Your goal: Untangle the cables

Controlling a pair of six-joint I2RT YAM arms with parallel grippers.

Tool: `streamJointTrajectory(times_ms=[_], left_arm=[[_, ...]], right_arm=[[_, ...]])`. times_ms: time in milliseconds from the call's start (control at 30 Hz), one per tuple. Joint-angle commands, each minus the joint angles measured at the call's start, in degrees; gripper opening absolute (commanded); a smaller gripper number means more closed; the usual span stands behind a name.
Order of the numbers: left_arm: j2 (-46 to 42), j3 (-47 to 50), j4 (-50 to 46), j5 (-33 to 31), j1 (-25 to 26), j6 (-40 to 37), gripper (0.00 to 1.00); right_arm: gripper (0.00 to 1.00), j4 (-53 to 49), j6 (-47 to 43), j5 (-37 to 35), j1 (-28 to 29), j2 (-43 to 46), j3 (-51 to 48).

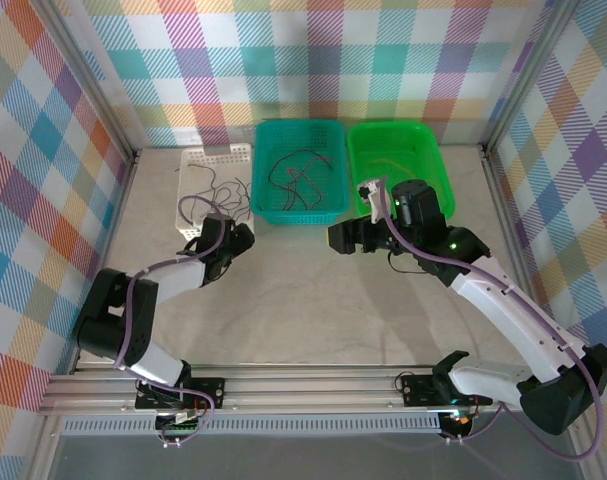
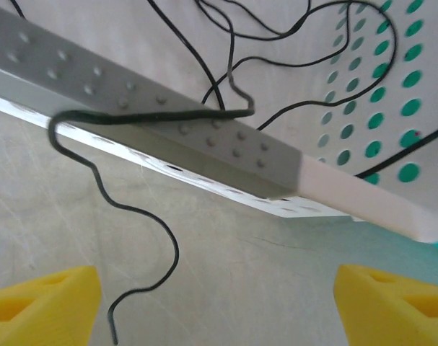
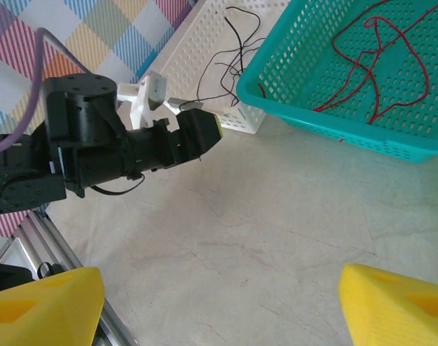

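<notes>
We saw the left pincer (image 2: 219, 310) standing open low over the table (image 3: 276, 231), its two yellow, wedge-shaped fingertips (image 2: 45, 303) wide apart with nothing clamped between them. Just ahead of it stood the white basket (image 2: 363, 191), a rigid plastic box whose walls were pierced by rows of small round holes. One black cable (image 2: 146, 117), thin and kinked, lay draped along that basket's near rim and spilled over it. It ran down in loose waves onto the table, and its free end stopped just beside the left fingertip without touching it. More hair-thin black cables curled inside the white basket. The right pincer (image 3: 219, 303) was open too, its blunt yellow tips far apart above bare table, which looked like pale, matte stone with faint veins and scratches. From that wrist we noted the left arm's black, cylindrical housing reaching toward the white basket's corner. Just beside the white basket sat the teal basket (image 3: 334, 133), a glossy lattice of small square openings, with red cables (image 3: 368, 72) looped loosely on its floor. The green basket (image 1: 431, 160), smooth-walled and translucent, stood touching the teal one's right side. We could not make out what lay in it.
</notes>
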State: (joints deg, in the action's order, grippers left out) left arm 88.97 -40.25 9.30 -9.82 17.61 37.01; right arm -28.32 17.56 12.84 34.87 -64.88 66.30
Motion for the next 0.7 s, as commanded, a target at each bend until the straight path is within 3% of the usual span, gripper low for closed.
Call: streamJointTrajectory(times_ms=[0,300,367,467,667], left_arm=[[3.30,-0.70,4.16,-1.31,0.41,-1.95,0.82],[11.01,-2.32,4.38,-2.67,0.41,-2.48,0.72],[11.83,-2.63,4.44,-2.66,0.41,-2.41,0.61],[11.96,-2.78,4.76,-2.50,0.41,-2.43,0.34],[12.27,-3.43,4.06,-2.02,0.32,-2.78,0.12]], right_arm=[[0.85,0.30,0.10,-0.72,0.37,0.63,-0.47],[0.85,0.10,-0.25,-1.71,0.46,0.76,-0.87],[0.85,0.10,-0.38,-1.83,0.46,0.72,-1.00],[0.85,-0.02,-0.38,-2.11,0.46,0.72,-1.08],[0.85,-0.40,-0.45,-2.56,0.46,1.73,-1.01]])
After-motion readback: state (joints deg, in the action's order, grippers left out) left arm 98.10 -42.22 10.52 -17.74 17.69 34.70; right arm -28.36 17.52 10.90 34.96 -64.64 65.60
